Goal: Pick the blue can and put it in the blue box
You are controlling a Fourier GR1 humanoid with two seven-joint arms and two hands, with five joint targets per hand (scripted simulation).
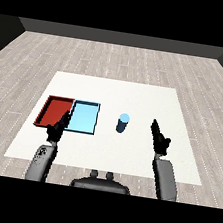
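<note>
A blue can (123, 123) stands upright on the white table, right of the light blue tray (84, 117). My right hand (159, 139) is to the right of the can, apart from it, with its fingers straight and pointing away from me. My left hand (58, 128) hovers over the front edge where the red tray (54, 110) and the blue tray meet, fingers relaxed and holding nothing. Both trays hold nothing.
The red and blue trays lie side by side at the table's left. The white table (136, 97) spreads wide behind the can, with grey wood floor around it.
</note>
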